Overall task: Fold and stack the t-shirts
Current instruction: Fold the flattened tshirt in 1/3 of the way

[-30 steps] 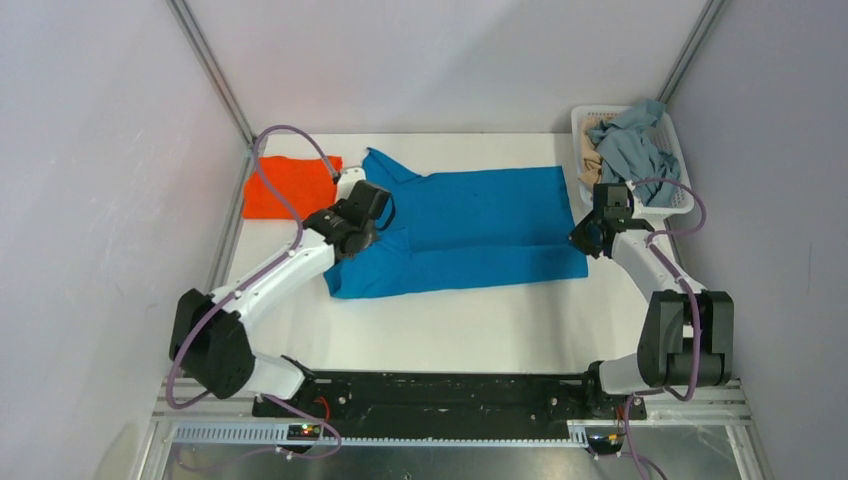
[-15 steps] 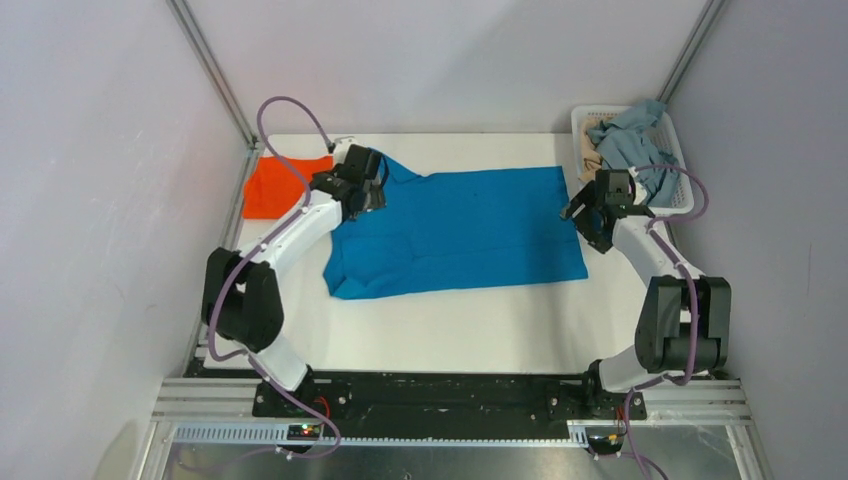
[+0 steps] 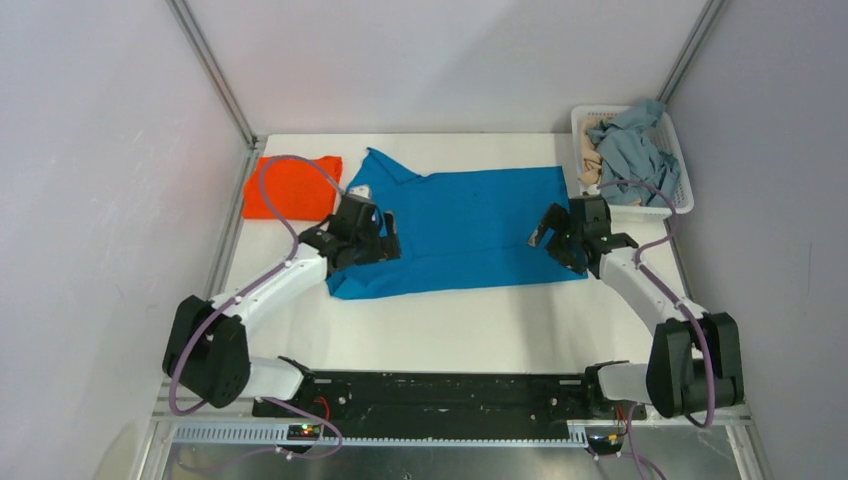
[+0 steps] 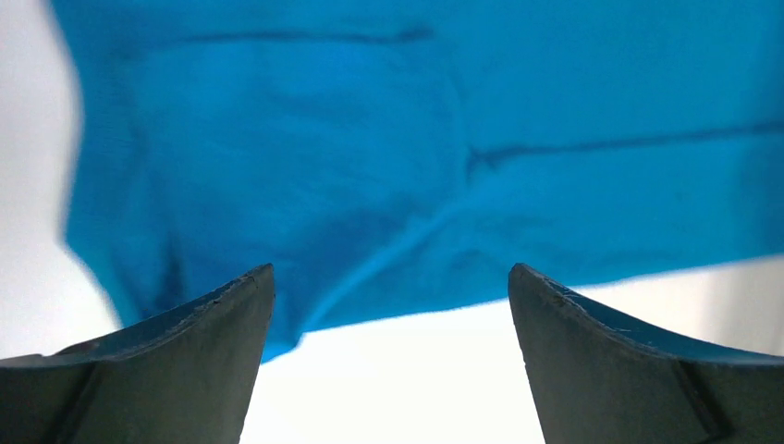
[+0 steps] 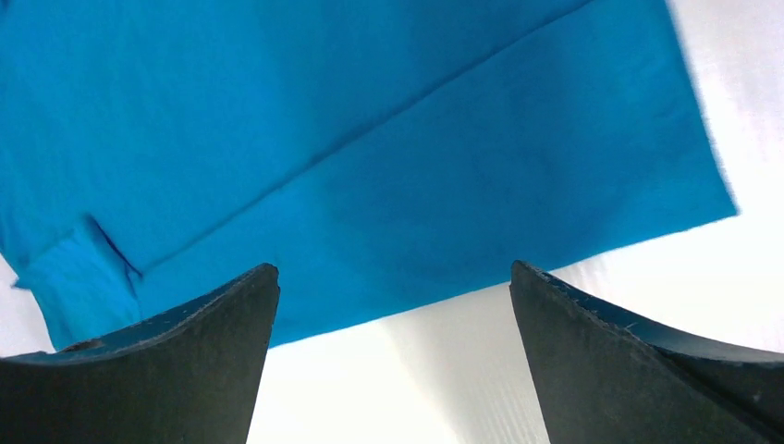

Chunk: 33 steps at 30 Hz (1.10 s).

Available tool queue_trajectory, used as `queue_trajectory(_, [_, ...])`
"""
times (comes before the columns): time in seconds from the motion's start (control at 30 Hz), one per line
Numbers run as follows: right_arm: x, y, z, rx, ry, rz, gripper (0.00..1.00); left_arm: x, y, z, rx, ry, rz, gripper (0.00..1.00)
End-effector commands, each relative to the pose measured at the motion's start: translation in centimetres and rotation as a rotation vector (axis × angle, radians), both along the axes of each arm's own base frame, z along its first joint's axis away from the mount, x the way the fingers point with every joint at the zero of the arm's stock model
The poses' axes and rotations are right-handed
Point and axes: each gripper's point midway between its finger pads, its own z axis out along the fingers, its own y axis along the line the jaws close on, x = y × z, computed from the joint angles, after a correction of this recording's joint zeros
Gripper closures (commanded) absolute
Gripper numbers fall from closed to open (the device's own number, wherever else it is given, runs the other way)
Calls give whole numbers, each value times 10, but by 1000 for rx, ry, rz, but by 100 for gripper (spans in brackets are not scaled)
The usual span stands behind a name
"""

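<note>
Orange shirt (image 3: 290,187) lies folded at the far left of the table (image 3: 480,320). Beside it the blue shirt (image 3: 470,225) is spread flat. My left gripper (image 4: 390,277) hangs spread wide over its left near edge, holding nothing; my right gripper (image 5: 393,273) is likewise released above its right near corner. Far right, the white basket (image 3: 684,196) holds a crumpled grey-blue cloth (image 3: 630,150) and a beige cloth (image 3: 590,160).

A white table (image 3: 450,320) sits boxed by pale walls (image 3: 450,60) at nine, twelve and three o'clock (faintly lilac in this even light). Metal struts (image 3: 212,75) rise at eleven and one; a black rail (image 3: 440,388) crosses at six.
</note>
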Motion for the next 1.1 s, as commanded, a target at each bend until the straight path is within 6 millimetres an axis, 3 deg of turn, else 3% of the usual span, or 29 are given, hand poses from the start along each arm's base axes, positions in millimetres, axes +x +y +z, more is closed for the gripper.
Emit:
queue_trajectory(0.0, [9,34,-11,70,-10,140,1,-9,-48,2,-188,-11,-118,0])
queue_trajectory(0.17, [13,33,-37,75,53,131,1,-16,-29,-31,-126,37,-60,0])
queue_trajectory(0.47, [13,4,-64,41,129,56,1,-1,26,-65,-10,86,96,0])
queue_trajectory(0.73, [7,-5,-85,44,184,32,1,22,43,-88,15,149,153,0])
queue_trajectory(0.83, [-7,-8,-92,47,217,15,1,12,43,-98,-5,187,171,0])
queue_trajectory(0.97, [-32,-10,-91,54,226,-18,1,-23,42,-112,-50,251,192,0])
queue_trajectory(1.07, [-56,-15,-96,29,274,-64,1,-38,43,-108,-67,234,210,0])
